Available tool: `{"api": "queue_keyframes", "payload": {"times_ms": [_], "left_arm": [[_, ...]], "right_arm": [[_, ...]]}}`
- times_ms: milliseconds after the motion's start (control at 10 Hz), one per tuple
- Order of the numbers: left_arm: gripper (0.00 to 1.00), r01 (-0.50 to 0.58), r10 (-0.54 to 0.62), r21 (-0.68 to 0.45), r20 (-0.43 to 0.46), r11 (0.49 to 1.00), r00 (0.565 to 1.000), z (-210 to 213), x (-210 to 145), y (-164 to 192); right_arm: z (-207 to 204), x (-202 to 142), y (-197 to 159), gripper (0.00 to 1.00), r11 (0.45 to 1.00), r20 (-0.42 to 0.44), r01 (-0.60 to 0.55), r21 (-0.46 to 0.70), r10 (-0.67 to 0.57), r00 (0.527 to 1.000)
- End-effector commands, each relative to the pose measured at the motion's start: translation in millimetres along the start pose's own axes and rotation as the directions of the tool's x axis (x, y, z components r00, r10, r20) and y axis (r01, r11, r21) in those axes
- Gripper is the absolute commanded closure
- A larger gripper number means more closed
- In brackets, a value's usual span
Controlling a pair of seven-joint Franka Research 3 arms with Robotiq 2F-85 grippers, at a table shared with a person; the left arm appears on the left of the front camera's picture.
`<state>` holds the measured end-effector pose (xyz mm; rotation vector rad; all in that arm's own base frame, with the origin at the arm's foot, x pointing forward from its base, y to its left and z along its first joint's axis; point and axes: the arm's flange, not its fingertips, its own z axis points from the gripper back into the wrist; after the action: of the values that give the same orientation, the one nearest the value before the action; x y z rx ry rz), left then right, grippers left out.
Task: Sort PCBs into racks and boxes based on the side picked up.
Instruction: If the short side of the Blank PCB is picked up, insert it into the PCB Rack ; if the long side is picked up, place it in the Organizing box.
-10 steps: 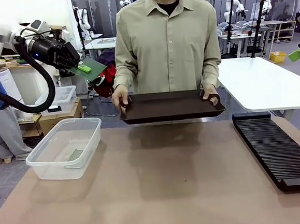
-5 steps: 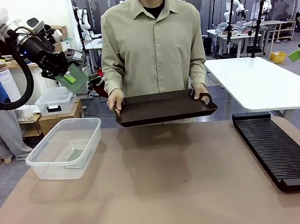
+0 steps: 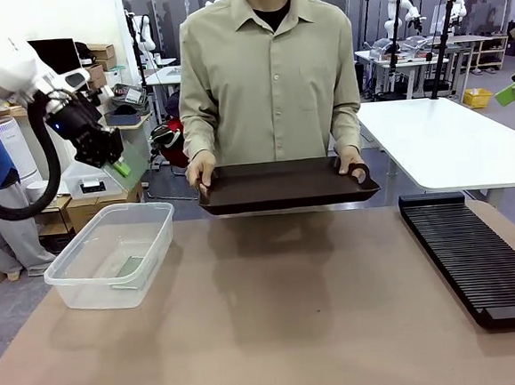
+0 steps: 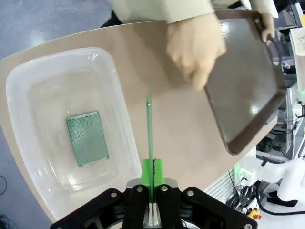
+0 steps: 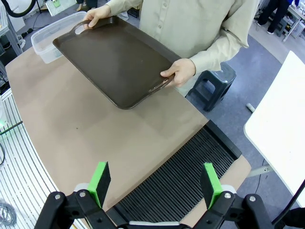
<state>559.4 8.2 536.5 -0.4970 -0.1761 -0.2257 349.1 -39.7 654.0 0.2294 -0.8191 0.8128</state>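
So the left gripper (image 4: 153, 210) hangs above the big clear plastic tub (image 3: 157, 220), clenched on a thin green circuit board (image 4: 149, 125) held edge-on. Another green board (image 4: 87, 138) lies flat inside the tub. The right gripper (image 5: 155, 183) is spread wide over the long black slotted rack (image 5: 190, 177). A person holds a dark brown tray (image 3: 284, 184) above the tan tabletop (image 3: 295, 323).

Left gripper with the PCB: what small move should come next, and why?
Probably lower it a little toward the tub and then release. The left gripper is shut on a PCB held edge-on above the tub's rim, and another PCB already lies flat inside, so the tub looks like its destination.
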Motion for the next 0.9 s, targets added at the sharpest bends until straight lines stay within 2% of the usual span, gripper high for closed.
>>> {"api": "queue_keyframes", "payload": {"times_ms": [0,800], "left_arm": [[0.97,-0.032,0.032,0.045,0.003,0.998,0.999,-26,-17,6],[0.97,-0.141,0.145,0.057,-0.074,0.988,0.987,-112,-43,56]], "right_arm": [[-1,0,1,0.00,1.000,0.005,-0.001,0.013,0.001,1.000],[-1,0,1,0.00,1.000,0.005,-0.001,0.013,0.001,1.000]]}}
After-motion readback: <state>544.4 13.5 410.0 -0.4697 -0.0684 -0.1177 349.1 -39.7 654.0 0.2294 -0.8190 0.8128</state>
